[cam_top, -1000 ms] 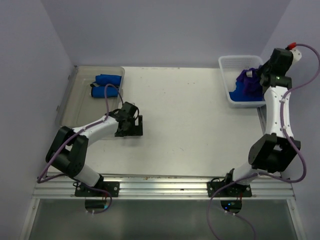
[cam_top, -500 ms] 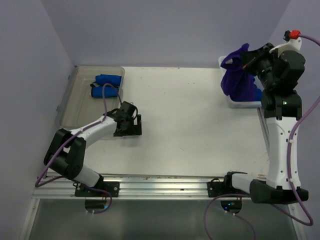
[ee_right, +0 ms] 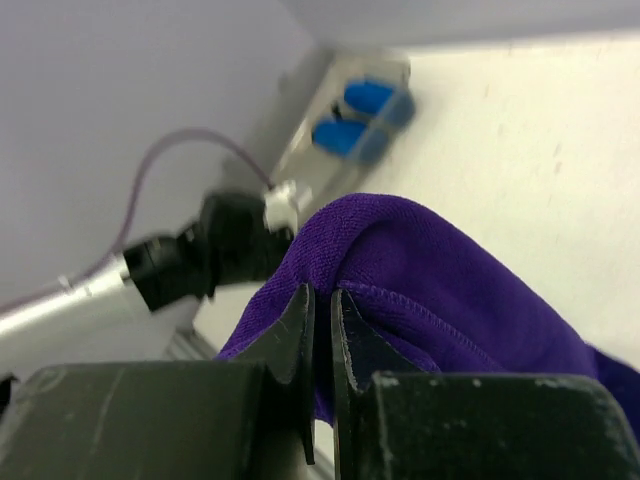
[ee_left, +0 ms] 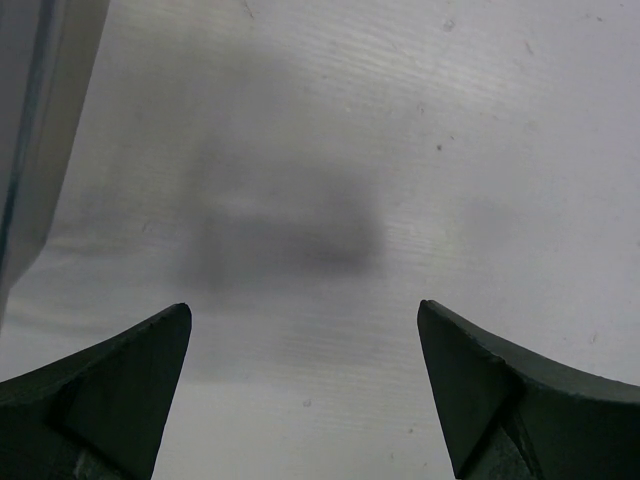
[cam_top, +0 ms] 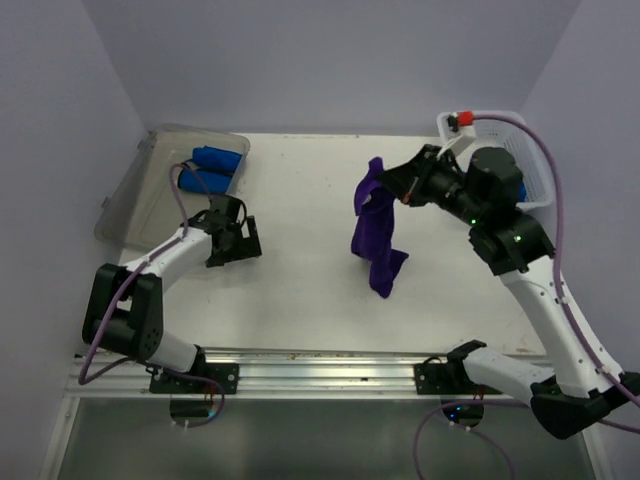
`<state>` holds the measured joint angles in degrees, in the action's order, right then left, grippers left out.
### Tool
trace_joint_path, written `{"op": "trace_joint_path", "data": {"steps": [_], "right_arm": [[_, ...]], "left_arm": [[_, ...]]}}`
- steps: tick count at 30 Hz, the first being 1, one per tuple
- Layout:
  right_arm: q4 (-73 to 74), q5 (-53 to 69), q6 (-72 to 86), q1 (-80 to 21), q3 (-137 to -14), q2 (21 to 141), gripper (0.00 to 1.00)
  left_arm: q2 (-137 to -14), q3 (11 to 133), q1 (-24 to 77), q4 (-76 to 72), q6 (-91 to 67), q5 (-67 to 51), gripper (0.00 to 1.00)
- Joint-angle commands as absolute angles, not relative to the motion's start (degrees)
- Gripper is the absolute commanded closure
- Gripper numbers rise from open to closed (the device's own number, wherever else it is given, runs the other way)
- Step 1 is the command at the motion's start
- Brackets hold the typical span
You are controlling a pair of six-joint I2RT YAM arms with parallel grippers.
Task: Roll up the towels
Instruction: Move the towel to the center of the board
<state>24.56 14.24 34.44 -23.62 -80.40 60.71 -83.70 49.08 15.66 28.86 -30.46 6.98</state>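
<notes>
A dark purple towel [cam_top: 376, 238] hangs in the air over the middle of the table, its lower end near the surface. My right gripper [cam_top: 388, 186] is shut on its top fold; in the right wrist view the jaws [ee_right: 322, 300] pinch the purple towel [ee_right: 440, 280] by a hemmed edge. Two rolled blue towels [cam_top: 212, 170] lie in the clear tray [cam_top: 140, 195] at the back left, and the blue rolls [ee_right: 360, 110] also show in the right wrist view. My left gripper [cam_top: 234, 242] stands open beside the tray, low over bare table [ee_left: 303, 310], nothing between its fingers [ee_left: 500, 390].
The white mesh basket [cam_top: 500, 117] stands at the back right, mostly hidden behind my right arm, with a bit of blue cloth [cam_top: 519, 190] showing. The tray's edge [ee_left: 30, 150] lies just left of the left gripper. Walls close in on three sides.
My right gripper has lifted the purple towel out of the basket and carried it left over the middle of the table. The left gripper has shifted left and back toward the tray, still open.
</notes>
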Motion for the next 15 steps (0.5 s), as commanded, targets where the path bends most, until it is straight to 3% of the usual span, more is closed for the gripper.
{"op": "trace_joint_path", "data": {"steps": [1, 12, 13, 14, 15], "right_arm": [[25.8, 13.9, 35.2, -28.5, -75.2, 61.0, 1.0], [29.4, 7.9, 33.9, -40.3, -56.1, 63.1, 1.0], [30.1, 7.2, 33.7, -40.9, -55.4, 64.1, 0.95], [30.7, 5.6, 33.7, -41.4, -54.3, 65.1, 0.66], [31.3, 2.8, 33.7, -41.4, -53.8, 66.9, 0.49]], "left_arm": [[-87.6, 53.2, 12.7, 26.6, -28.7, 6.4, 0.0], [-84.2, 56.6, 12.7, 24.5, -27.5, -1.0, 0.0], [-83.4, 57.1, 13.3, 25.5, -27.2, -1.2, 0.0], [-82.5, 57.7, 13.9, 26.1, -27.2, -1.0, 0.01], [-80.8, 59.0, 15.3, 26.8, -27.1, -0.6, 0.0]]}}
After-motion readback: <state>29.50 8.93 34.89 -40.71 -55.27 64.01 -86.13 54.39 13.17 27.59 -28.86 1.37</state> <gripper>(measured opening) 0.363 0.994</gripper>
